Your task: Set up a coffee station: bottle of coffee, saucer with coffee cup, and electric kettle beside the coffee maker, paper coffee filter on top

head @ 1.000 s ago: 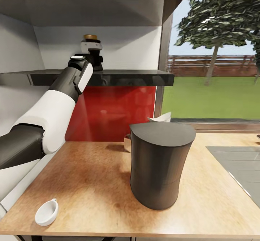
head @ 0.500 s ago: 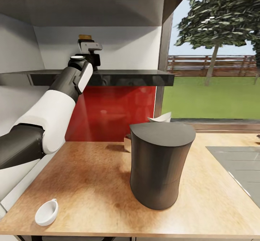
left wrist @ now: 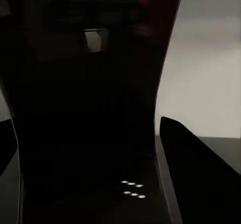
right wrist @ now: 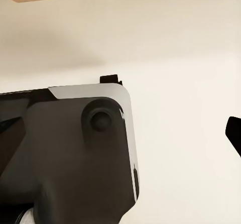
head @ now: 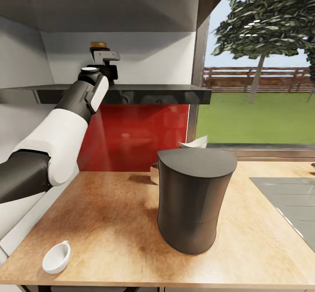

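Observation:
The bottle of coffee (head: 98, 44) is at the kitchen shelf (head: 148, 93), only its amber top clear of my left gripper (head: 106, 70), which is shut on its dark body. In the left wrist view the dark bottle (left wrist: 90, 83) sits between the two fingers (left wrist: 196, 174). The tall dark grey coffee maker (head: 194, 200) stands on the kitchen countertop (head: 109, 213). Behind its top peeks the white paper coffee filter (head: 195, 142). The white coffee cup (head: 57, 257) lies near the counter's front left corner. One dark fingertip (right wrist: 235, 133) of the right gripper shows at the right wrist view's edge.
A red backsplash (head: 135, 139) runs under the shelf. A grey inset panel (head: 288, 200) takes up the counter's right side, beside a window onto a lawn. A small pale object (head: 153, 173) is half hidden behind the coffee maker. A dark upper cabinet hangs above the shelf.
My left gripper has shifted left along the shelf, and the bottle's amber top has moved left with it. Coffee maker, cup and filter have not moved.

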Robot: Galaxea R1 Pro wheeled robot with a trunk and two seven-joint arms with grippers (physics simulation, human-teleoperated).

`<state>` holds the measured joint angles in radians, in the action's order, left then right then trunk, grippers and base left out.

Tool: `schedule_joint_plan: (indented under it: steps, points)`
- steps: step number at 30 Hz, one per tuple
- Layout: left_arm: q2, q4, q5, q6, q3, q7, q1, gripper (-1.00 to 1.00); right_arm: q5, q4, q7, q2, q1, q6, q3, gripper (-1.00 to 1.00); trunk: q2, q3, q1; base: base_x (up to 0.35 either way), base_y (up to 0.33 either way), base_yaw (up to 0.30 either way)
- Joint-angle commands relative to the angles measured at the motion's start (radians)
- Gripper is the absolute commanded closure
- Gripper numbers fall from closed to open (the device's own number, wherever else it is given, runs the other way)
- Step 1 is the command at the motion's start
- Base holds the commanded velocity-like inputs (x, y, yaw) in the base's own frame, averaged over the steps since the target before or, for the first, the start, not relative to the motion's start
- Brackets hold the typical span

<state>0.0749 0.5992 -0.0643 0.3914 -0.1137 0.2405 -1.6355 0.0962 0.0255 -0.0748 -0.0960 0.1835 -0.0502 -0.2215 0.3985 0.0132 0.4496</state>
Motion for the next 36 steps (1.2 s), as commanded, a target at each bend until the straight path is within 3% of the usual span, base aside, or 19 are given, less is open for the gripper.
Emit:
schedule_joint_plan:
  steps: [1, 7, 10, 12, 17, 25, 36]
  points:
    - [-0.002, 0.001, -0.008, 0.004, -0.006, 0.007, -0.001, 1.0, 0.01, -0.001, -0.002, 0.0, 0.001, -0.003, -0.009, -1.0, 0.002, 0.001, 0.0, 0.0, 0.0, 0.0]
    - [-0.003, 0.004, -0.009, 0.011, -0.007, 0.006, -0.01, 1.0, 0.01, 0.0, 0.004, 0.001, 0.001, -0.004, -0.009, -1.0, 0.002, 0.001, 0.0, 0.0, 0.0, 0.0]
    - [-0.002, 0.022, -0.01, 0.06, -0.007, 0.007, -0.014, 1.0, 0.01, 0.001, 0.004, 0.001, 0.001, -0.004, -0.009, -1.0, 0.002, 0.001, 0.0, 0.0, 0.0, 0.0]
    - [-0.001, 0.08, -0.009, 0.109, -0.009, 0.007, -0.014, 1.0, 0.01, 0.001, 0.004, 0.001, 0.001, -0.004, -0.009, -1.0, 0.002, 0.001, 0.0, 0.0, 0.0, 0.0]
    - [-0.001, 0.127, -0.011, 0.148, -0.01, 0.005, -0.014, 1.0, 0.01, 0.001, 0.003, 0.002, 0.001, -0.003, -0.009, -1.0, 0.002, 0.001, 0.0, 0.0, 0.0, 0.0]
    - [-0.001, 0.148, -0.011, 0.163, -0.011, 0.006, -0.012, 1.0, 0.008, 0.001, -0.003, 0.003, 0.001, -0.009, -0.009, -1.0, 0.002, 0.001, 0.0, -0.019, 0.0, 0.0]
    - [-0.001, 0.19, -0.009, 0.172, -0.013, 0.006, -0.009, 1.0, 0.008, 0.001, -0.002, 0.007, 0.001, -0.01, -0.009, -1.0, 0.002, 0.001, 0.0, -0.307, 0.0, 0.0]
